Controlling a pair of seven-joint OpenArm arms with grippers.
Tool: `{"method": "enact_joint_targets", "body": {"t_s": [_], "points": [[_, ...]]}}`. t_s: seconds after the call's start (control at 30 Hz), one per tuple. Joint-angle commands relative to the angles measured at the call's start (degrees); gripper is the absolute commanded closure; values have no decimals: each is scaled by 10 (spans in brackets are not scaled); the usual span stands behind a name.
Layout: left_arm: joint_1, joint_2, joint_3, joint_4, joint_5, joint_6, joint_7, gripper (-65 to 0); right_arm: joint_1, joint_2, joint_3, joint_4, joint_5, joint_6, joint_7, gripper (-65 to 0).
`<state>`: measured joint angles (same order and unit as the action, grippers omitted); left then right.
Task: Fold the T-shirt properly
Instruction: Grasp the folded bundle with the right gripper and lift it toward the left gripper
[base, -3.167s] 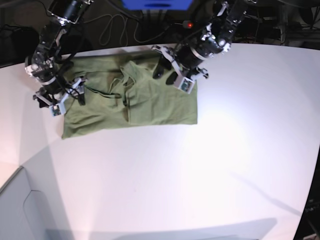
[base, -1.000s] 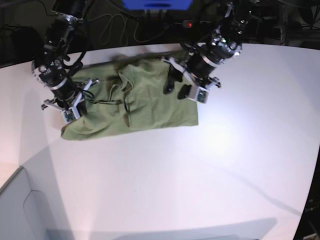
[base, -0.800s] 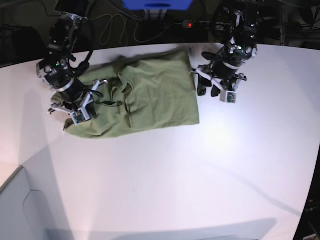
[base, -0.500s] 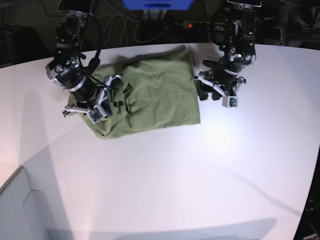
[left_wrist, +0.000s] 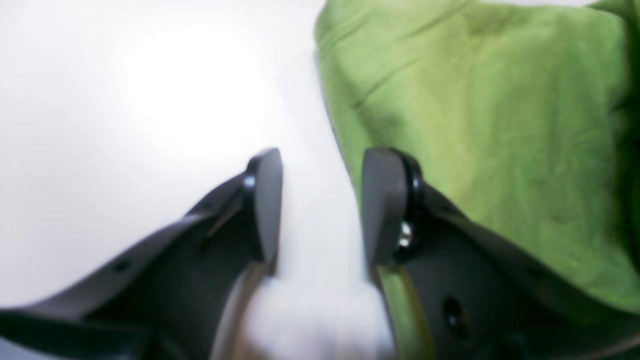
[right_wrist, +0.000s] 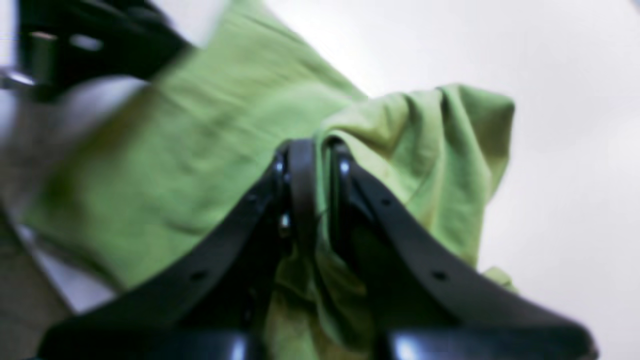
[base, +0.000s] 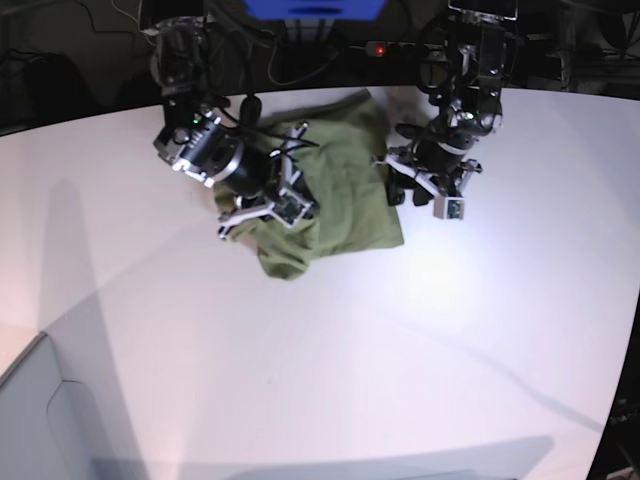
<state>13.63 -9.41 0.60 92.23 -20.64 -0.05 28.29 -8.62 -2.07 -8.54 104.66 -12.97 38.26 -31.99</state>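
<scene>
We are folding the T-shirt (base: 340, 190), which lies bunched on the white table (base: 400, 350) near the far edge; our right claw (right_wrist: 320, 165) is pinched tight on a bunch of its cloth, held over the middle; our left claw (left_wrist: 320, 200) is part open with nothing in it, just beside the shirt's edge; next, we think, lay that side down flat and let go.

one T-shirt (base: 340, 190), two hands, one table (base: 400, 360)

Robotics lab: two arms mounted at a bare white table (base: 420, 340), cables (base: 225, 50) and dark equipment behind it, a red indicator light (base: 379, 48).
</scene>
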Motion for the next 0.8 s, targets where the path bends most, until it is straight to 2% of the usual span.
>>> {"method": "enact_joint_targets", "body": {"t_s": [0.0, 0.07, 0.2, 0.37, 0.57, 0.67, 0.77], "points": [[4, -3, 1, 2, -1, 1, 18, -261, 7, -4, -19, 7, 11, 0, 16, -1], [5, -4, 1, 1, -1, 1, 18, -261, 14, -4, -52, -4, 11, -1, 21, -1], [7, -4, 1, 1, 1, 1, 18, -261, 35, -11, -105, -55, 11, -2, 65, -1], [9, -5, -3, 1, 0, 1, 18, -261, 66, -38, -108, -119, 11, -2, 89, -1], [10, -5, -5, 2, 0, 1, 18, -261, 73, -34, -108, -155, 11, -2, 120, -19], [10, -5, -5, 5, -1, 1, 18, -261, 73, -20, -108, -155, 11, -2, 119, -105], [20, -5, -5, 10, -1, 1, 19, -262, 70, -11, -108, -149, 11, -2, 118, -270]]}}
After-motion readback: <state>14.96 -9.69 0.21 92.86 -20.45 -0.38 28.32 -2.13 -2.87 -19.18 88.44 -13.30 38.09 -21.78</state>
